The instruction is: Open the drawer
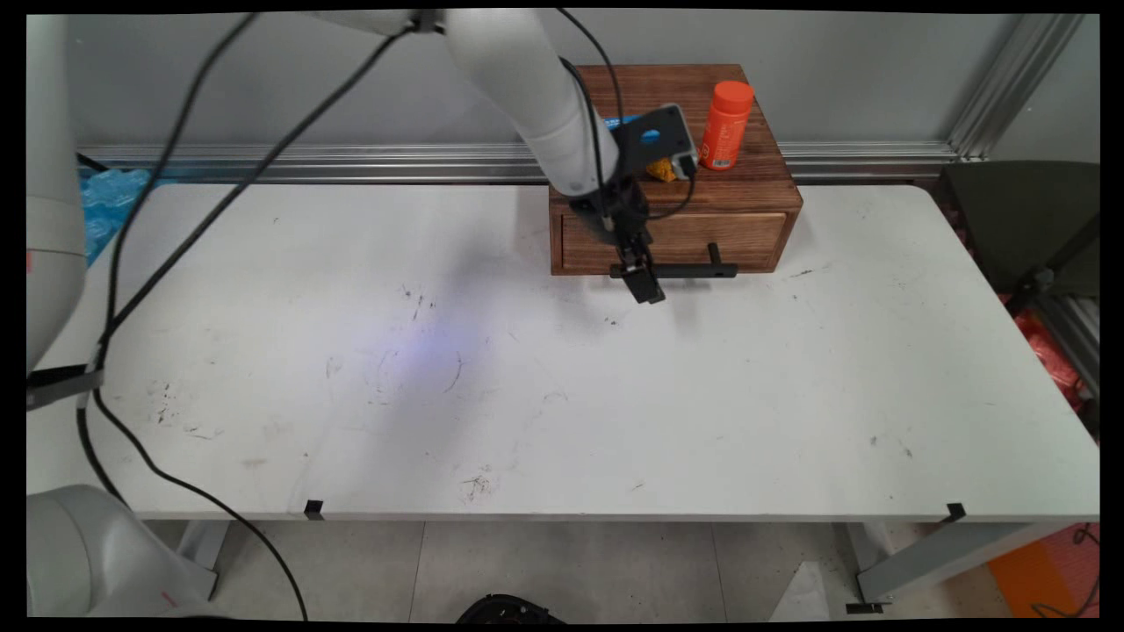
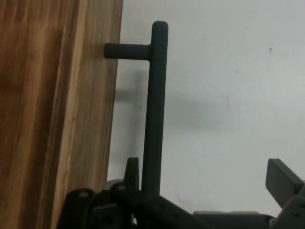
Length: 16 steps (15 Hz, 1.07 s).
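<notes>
Gripper (image 1: 645,283) at the drawer handle (image 1: 685,271) of the wooden box (image 1: 685,175)
Fingers (image 2: 283,180) spread wide, the black bar between them; an orange bottle (image 1: 727,125) stands on the box top, a yellow thing beside it mostly hidden behind the arm, white table (image 1: 527,395) below

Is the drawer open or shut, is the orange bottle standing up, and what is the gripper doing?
Drawer: shut, front flush with the wooden box.
Orange bottle: upright on top of the box, cap on.
Gripper: open, fingers either side of the black drawer handle, not clamped on it.
</notes>
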Each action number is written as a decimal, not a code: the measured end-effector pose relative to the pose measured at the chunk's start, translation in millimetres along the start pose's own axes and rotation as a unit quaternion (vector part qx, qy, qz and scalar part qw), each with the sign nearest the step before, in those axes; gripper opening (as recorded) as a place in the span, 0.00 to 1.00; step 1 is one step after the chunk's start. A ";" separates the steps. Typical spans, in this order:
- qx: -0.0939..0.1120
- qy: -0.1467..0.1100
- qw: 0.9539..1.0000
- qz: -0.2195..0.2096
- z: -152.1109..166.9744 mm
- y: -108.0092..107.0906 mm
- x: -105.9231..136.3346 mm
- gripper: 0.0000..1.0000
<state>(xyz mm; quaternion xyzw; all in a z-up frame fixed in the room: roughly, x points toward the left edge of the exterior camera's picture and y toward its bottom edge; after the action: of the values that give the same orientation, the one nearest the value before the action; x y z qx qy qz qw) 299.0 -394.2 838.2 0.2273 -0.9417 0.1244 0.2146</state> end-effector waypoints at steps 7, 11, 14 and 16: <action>0.001 -0.009 1.000 0.011 47.4 -0.6 14.1 1.00; 0.000 -0.017 1.000 0.012 69.4 -0.3 19.6 1.00; -0.003 -0.021 1.000 0.012 79.8 1.6 21.9 1.00; -0.006 -0.023 1.000 0.013 83.0 4.7 23.0 1.00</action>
<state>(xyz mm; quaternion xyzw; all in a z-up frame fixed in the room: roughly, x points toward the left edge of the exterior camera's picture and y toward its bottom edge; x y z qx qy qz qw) 249.4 -426.4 775.3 0.2166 -0.9500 0.1166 0.1925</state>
